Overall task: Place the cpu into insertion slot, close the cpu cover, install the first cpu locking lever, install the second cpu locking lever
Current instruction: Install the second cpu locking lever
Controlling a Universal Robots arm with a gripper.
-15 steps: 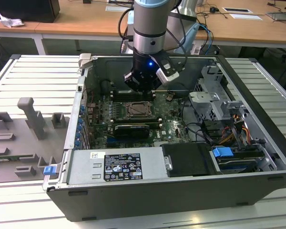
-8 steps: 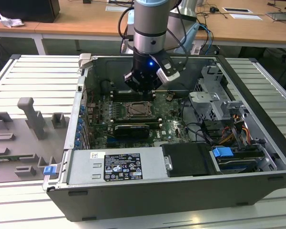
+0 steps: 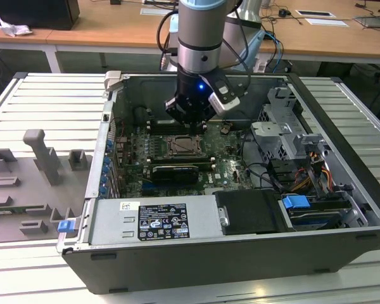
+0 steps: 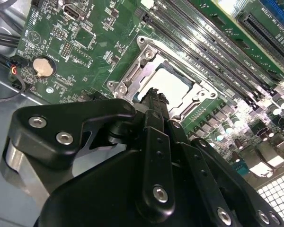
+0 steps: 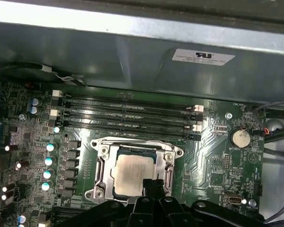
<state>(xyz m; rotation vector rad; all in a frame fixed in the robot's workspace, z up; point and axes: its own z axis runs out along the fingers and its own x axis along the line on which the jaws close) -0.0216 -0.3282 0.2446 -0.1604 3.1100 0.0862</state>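
Here the cpu (image 5: 135,172) lies flat in its socket on the motherboard (image 5: 208,151), with the cpu cover (image 5: 103,166) closed down around it as a silver frame. The gripper (image 4: 154,97) hovers just above the chip's near edge, its fingers (image 4: 153,111) pressed together and holding nothing.

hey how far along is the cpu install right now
Done, it seems: the cpu lies in the socket, and the cover looks shut around it. In hand: the hand hangs just above the socket's edge, holding nothing that I can see. Left: both locking levers; I can't tell whether either is latched.
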